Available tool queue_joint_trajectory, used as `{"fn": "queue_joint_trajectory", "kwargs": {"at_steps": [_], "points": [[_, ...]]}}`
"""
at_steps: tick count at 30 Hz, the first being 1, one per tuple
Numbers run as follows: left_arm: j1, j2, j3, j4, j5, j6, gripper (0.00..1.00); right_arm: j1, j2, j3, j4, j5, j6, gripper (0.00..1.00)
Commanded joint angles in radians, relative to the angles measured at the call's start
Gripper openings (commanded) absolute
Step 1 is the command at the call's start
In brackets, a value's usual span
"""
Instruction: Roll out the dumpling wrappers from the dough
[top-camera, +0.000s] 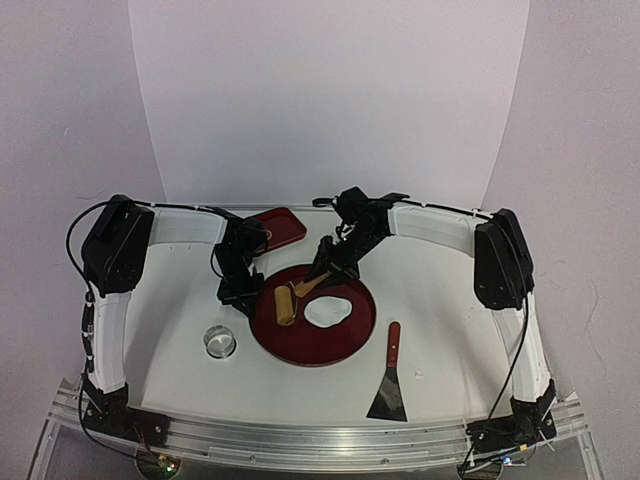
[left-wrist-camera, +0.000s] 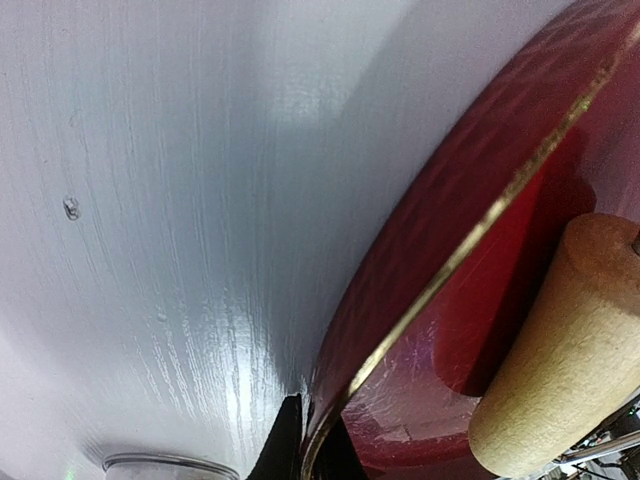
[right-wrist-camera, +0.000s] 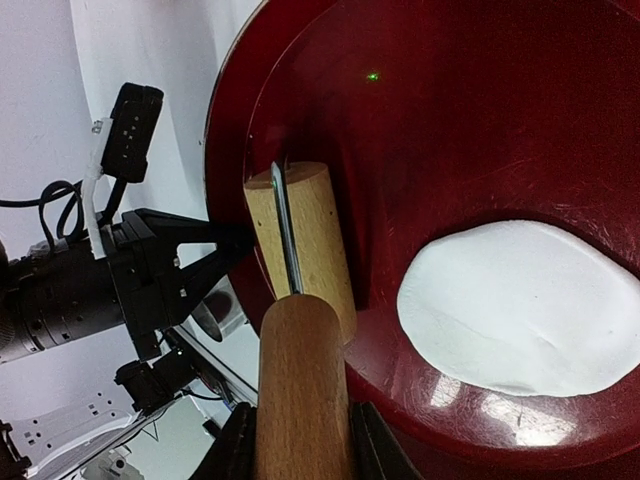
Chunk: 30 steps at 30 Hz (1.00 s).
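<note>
Right gripper (right-wrist-camera: 300, 445) was clamped on the wooden handle of the rolling pin (right-wrist-camera: 320, 240), one finger on each side of the handle at the bottom centre of the right wrist view. The roller rested inside the round red tray (right-wrist-camera: 450, 120), at its left side, near the dough (right-wrist-camera: 520, 310) but not touching it. The dough lay as a flat, irregular white sheet at the lower right of that view; in the top view it sat right of centre in the tray. Left gripper (left-wrist-camera: 303, 448) was pinched on the tray rim at the tray's left edge, one finger outside the gold-edged lip and one inside, apparently to steady the tray.

The step in hand appeared to be bringing the roller onto the sheet for a pass. That pass called for:
- a level roller axis, so both ends bore equally;
- entry at the sheet's left edge, with travel straight across to the right;
- light, even pressure, as soft dough would probably thin unevenly or stick;
- the rim held fast throughout, so the tray did not slide.

Counted:
- rolling pin: one
- dough sheet: one
- round red tray: one
- rectangular red tray (top-camera: 277, 228), upper centre: one
- ring cutter (top-camera: 219, 342), left of the round tray: one
- scraper (top-camera: 389, 375), lower right: one
- dumpling wrappers: none visible
</note>
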Motion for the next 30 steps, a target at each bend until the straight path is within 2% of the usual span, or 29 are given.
{"fn": "queue_joint_trajectory", "kwargs": {"at_steps": [1, 6, 10, 15, 19, 22, 30], "points": [[-0.029, 0.078, 0.002, 0.053, -0.054, -0.053, 0.0, 0.034, 0.149, 0.044, -0.345, 0.335, -0.09, 0.0], [-0.029, 0.075, -0.011, 0.063, -0.048, -0.085, 0.0, 0.069, 0.125, 0.316, -0.308, 0.2, -0.177, 0.0], [-0.029, 0.071, -0.018, 0.07, -0.045, -0.091, 0.0, 0.069, 0.058, 0.417, -0.313, 0.174, -0.167, 0.0], [-0.029, 0.08, 0.003, 0.049, -0.057, -0.063, 0.0, 0.067, -0.078, 0.325, -0.322, 0.196, -0.138, 0.0], [-0.029, 0.083, 0.013, 0.035, -0.068, -0.049, 0.0, 0.043, -0.166, 0.229, -0.399, 0.319, -0.102, 0.0], [-0.029, 0.084, 0.016, 0.033, -0.069, -0.045, 0.0, 0.022, -0.209, 0.167, -0.427, 0.356, -0.089, 0.0], [-0.029, 0.085, 0.017, 0.036, -0.068, -0.044, 0.0, 0.02, -0.2, 0.143, -0.434, 0.336, -0.065, 0.0]]}}
